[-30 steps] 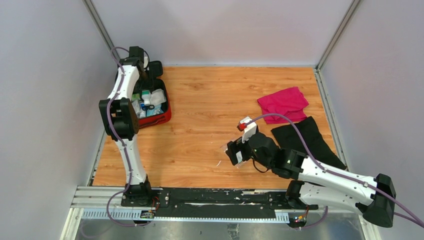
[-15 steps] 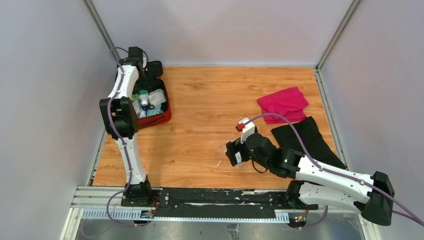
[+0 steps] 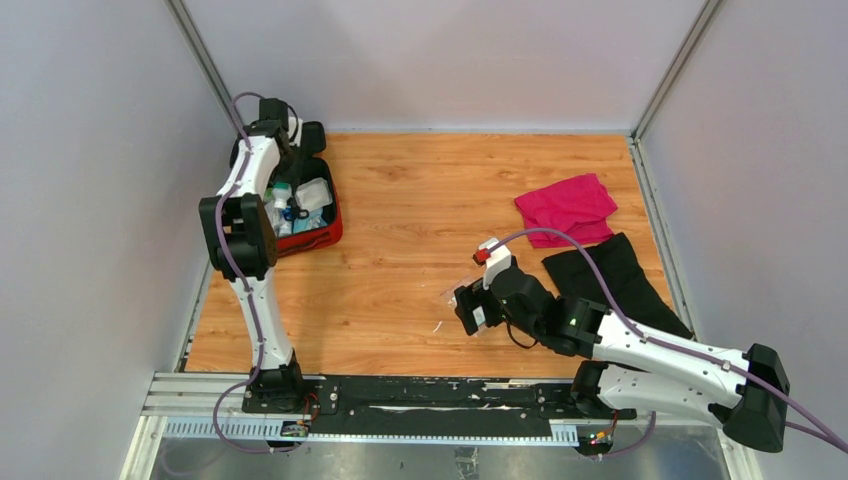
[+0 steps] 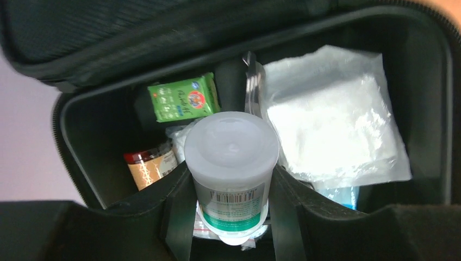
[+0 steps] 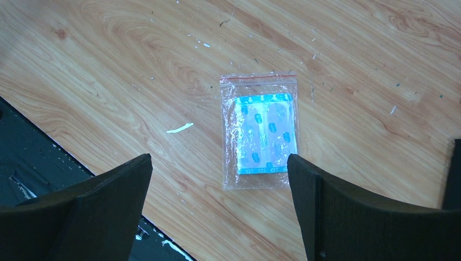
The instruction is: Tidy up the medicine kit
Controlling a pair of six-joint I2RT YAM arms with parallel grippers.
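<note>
**Left gripper (image 4: 231, 179) clamped on bottle (image 4: 231, 147) over medicine kit (image 3: 315, 240)**

Pinches the white-capped bottle in a part-closed grip, just above the medicine kit's open mouth. Medicine kit: lies open beneath, red fabric shell, black lining, holding a green box (image 4: 184, 98), a brown jar (image 4: 149, 166) and a white gauze packet (image 4: 326, 119). Right gripper (image 5: 217, 163): well right of the medicine kit, gapes wide and empty above a clear zip bag (image 5: 261, 133).
</note>
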